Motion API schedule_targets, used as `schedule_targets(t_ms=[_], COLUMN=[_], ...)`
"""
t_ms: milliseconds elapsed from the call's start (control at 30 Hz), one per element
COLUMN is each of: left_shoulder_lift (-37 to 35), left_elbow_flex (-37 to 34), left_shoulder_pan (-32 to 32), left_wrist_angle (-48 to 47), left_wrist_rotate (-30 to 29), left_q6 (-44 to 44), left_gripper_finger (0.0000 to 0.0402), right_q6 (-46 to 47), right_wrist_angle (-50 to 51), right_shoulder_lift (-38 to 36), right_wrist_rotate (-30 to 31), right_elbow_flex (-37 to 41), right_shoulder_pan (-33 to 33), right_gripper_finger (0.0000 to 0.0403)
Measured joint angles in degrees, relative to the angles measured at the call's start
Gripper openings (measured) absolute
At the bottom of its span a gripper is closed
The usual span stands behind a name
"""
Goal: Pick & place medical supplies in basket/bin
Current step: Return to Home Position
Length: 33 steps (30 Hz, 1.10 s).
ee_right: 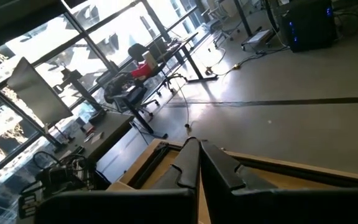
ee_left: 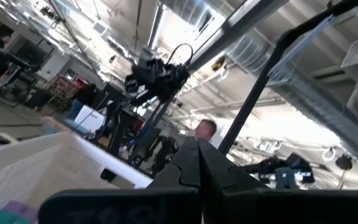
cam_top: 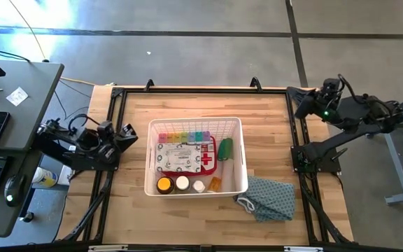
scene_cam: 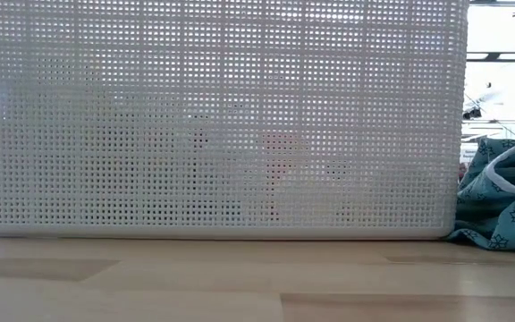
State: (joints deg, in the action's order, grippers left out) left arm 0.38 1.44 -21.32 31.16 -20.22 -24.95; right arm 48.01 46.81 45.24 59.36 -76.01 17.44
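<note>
While basket (scene_cam: 222, 116) mesh veils supplies (cam_top: 184, 155), cloth (scene_cam: 508, 201) cropped

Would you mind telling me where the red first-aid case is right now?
In the high view the first-aid case lies flat inside the white basket, between the pill organiser and the bottles.

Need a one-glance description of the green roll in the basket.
Find the white mesh basket in the middle of the wooden table. Inside, the green roll lies between the flat red first-aid case and the basket wall on the right arm's side. It is the only all-green item; the case beside it is red.
</note>
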Motion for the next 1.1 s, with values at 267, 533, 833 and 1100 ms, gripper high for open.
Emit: schedule_targets(t_ms=[267, 533, 833, 1100], left_shoulder_lift=[0.02, 0.02, 0.01, 0.02], left_elbow_flex=[-0.64, -0.71, -0.75, -0.78], left_shoulder_pan=[9.70, 27.27, 29.59, 29.57], left_wrist_angle=[-3.07, -4.66, -5.34, -19.02], left_wrist_rotate=[6.17, 19.61, 34.59, 32.60], left_q6=[-2.42, -11.80, -11.59, 1.38], left_gripper_finger=[0.0022, 0.0030, 0.0023, 0.0065], right_q6=[0.00, -3.38, -3.47, -1.88], right_wrist_angle=[0.08, 1.56, 3.03, 7.11], right_shoulder_lift=[-0.40, -2.98, -5.03, -4.02], right_wrist_rotate=[-4.22, -6.81, -18.85, -28.96], right_elbow_flex=[0.00, 0.00, 0.00, 0.00], right_shoulder_pan=[-0.01, -0.08, -0.05, -0.03], right_gripper_finger=[0.0004, 0.0004, 0.0005, 0.0001])
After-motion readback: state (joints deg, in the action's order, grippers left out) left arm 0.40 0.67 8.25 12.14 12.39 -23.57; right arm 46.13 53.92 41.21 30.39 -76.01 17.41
